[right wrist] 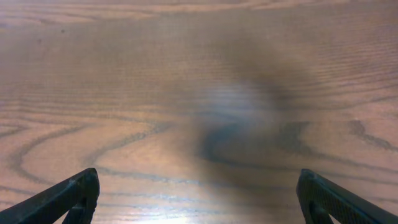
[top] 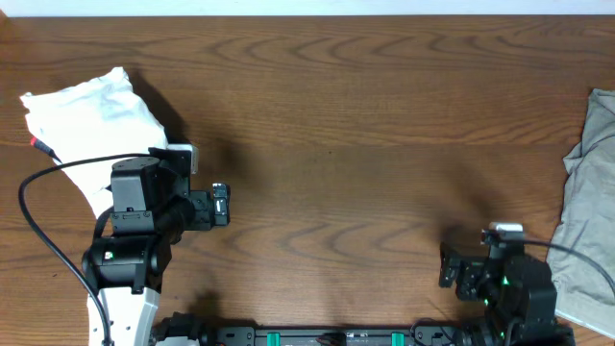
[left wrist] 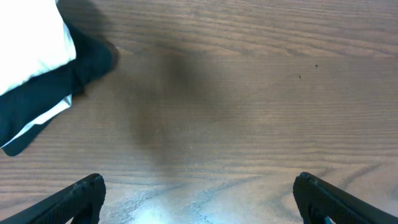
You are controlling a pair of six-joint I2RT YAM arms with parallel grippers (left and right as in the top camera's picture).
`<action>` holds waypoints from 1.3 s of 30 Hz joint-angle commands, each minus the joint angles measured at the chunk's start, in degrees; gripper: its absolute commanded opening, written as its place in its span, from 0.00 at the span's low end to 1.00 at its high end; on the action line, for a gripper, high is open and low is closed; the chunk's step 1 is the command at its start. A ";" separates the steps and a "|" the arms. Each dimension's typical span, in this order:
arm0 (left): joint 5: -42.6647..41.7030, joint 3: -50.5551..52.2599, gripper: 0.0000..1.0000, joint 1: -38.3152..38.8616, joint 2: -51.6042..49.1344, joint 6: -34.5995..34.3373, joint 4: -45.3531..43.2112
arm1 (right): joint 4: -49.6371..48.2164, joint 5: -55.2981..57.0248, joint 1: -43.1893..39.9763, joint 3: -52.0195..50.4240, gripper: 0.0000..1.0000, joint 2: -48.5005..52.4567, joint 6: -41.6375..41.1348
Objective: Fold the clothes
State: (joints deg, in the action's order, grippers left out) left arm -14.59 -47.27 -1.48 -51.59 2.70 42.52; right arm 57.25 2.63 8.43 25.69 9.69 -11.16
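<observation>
The clothes, a crumpled white T-shirt (top: 91, 111), lie bunched at the table's far left, partly under my left arm. In the left wrist view a white edge of the T-shirt (left wrist: 31, 43) shows at the top left, with dark navy, white-striped fabric below it. My left gripper (top: 221, 204) (left wrist: 199, 183) hangs open over bare wood just right of the shirt, holding nothing. My right gripper (top: 450, 267) (right wrist: 198, 177) is open too, low at the front right, with only wood grain between its fingers. No lettering or tag shows.
A grey garment (top: 591, 211) lies along the table's right edge, close to the right arm's base. A black cable (top: 38, 221) loops out to the left of the left arm. The wooden table (top: 336, 115) spans the whole view.
</observation>
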 commanded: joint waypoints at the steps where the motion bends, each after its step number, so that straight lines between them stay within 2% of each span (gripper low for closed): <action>1: 0.68 0.17 0.98 -0.04 -0.02 -0.90 0.11 | 0.22 0.57 -0.52 -2.58 0.99 -4.46 -0.81; 4: 0.68 0.17 0.98 -0.04 -0.02 -0.90 0.11 | -2.16 0.55 -1.40 -3.32 0.99 -8.50 -0.37; 6: 0.70 0.17 0.98 -0.04 -0.02 -0.90 0.11 | -7.58 -0.02 -1.97 -3.26 0.99 -9.38 2.78; 14: 0.70 0.17 0.98 -0.04 -0.02 -0.90 0.11 | -34.38 -1.60 -2.19 -9.75 0.99 -9.38 22.12; 22: 0.68 0.17 0.98 -0.04 -0.02 -0.90 0.11 | -62.51 -1.55 -2.21 -25.49 0.99 -9.44 23.69; 26: 0.70 0.17 0.98 -0.04 -0.02 -0.90 0.09 | -58.45 -1.95 -2.21 -25.38 0.99 -9.44 24.09; 28: 0.68 0.17 0.98 -0.04 -0.02 -0.90 0.11 | -53.29 -2.05 -2.21 -25.38 0.99 -9.44 24.02; 39: 0.68 0.17 0.98 -0.04 -0.02 -0.90 0.11 | -53.05 -2.01 -2.19 -25.38 0.99 -9.40 23.87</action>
State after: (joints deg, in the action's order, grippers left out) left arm -14.59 -47.27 -1.48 -51.66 2.31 42.61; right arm 3.92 0.89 7.40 0.38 0.62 11.75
